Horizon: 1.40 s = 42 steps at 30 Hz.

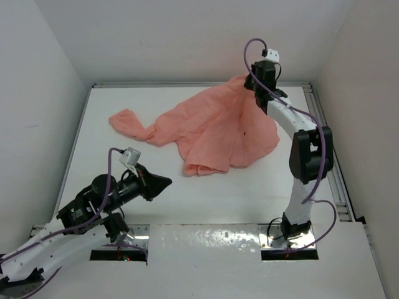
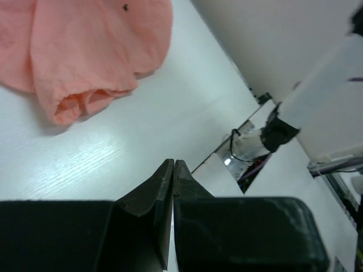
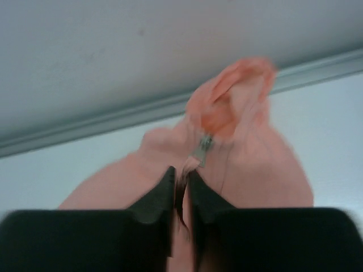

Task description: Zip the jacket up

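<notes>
The jacket (image 1: 218,131) is judged light, limp and prone to bunching, so the hold belongs on the zipper pull (image 3: 203,146) or the edge beside it, not on loose cloth. It lies crumpled on the table (image 1: 124,168) at upper centre of the top view, its upper-right corner raised in the right gripper (image 1: 254,84), which is nipped on the tab of the zipper pull. The left gripper (image 1: 163,182), fingers pressed together on nothing, sits lower left, well apart from the jacket.

On the table (image 1: 218,199) toward twelve o'clock, the jacket (image 1: 212,131); at its one-o'clock tip, seemingly pinching it, the right gripper (image 1: 251,81); well apart at eight o'clock, the left gripper (image 1: 168,182).
</notes>
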Each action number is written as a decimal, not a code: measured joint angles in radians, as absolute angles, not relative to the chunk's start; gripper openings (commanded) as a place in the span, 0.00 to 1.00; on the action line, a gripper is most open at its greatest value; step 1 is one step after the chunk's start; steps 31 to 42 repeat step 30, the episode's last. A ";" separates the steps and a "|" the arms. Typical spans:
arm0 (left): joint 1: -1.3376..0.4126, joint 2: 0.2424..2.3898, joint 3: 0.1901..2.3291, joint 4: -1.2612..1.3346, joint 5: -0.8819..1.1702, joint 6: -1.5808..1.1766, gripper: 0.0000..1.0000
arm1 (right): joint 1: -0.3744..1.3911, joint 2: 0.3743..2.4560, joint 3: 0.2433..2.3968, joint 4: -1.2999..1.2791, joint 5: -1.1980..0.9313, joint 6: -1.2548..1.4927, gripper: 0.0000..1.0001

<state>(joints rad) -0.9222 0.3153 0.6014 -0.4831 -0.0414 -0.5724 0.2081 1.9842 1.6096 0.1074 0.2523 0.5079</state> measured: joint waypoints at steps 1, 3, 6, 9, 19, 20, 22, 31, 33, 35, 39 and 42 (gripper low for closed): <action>-0.922 0.348 0.601 -0.477 -0.057 -0.572 0.05 | 0.212 1.946 1.559 0.097 0.223 0.525 0.48; -0.922 0.403 0.602 -0.457 -0.088 -0.569 0.14 | 0.229 1.855 1.446 0.091 0.179 0.543 0.95; -0.922 0.484 0.604 -0.421 -0.137 -0.560 0.36 | 0.283 1.707 1.338 0.032 0.134 0.539 0.99; -0.922 0.557 0.622 -0.376 -0.179 -0.553 0.49 | 0.342 1.533 1.249 -0.013 0.093 0.542 0.99; -0.922 0.704 0.755 -0.274 -0.265 -0.519 0.75 | 0.402 0.638 0.666 0.026 0.121 0.654 0.99; -0.922 0.704 0.768 -0.272 -0.276 -0.519 0.75 | 0.402 0.588 0.636 -0.001 0.130 0.659 0.99; -0.922 0.693 0.786 -0.265 -0.299 -0.520 0.75 | 0.402 0.519 0.608 -0.069 0.149 0.661 0.99; -0.922 0.611 0.798 -0.265 -0.369 -0.517 0.75 | 0.402 0.316 0.616 -0.255 0.242 0.654 0.99; -0.922 0.611 0.798 -0.265 -0.369 -0.517 0.75 | 0.402 0.316 0.616 -0.255 0.242 0.654 0.99; -0.922 0.611 0.798 -0.265 -0.369 -0.517 0.75 | 0.402 0.316 0.616 -0.255 0.242 0.654 0.99; -0.922 0.611 0.798 -0.265 -0.369 -0.517 0.75 | 0.402 0.316 0.616 -0.255 0.242 0.654 0.99; -0.922 0.611 0.798 -0.265 -0.369 -0.517 0.75 | 0.402 0.316 0.616 -0.255 0.242 0.654 0.99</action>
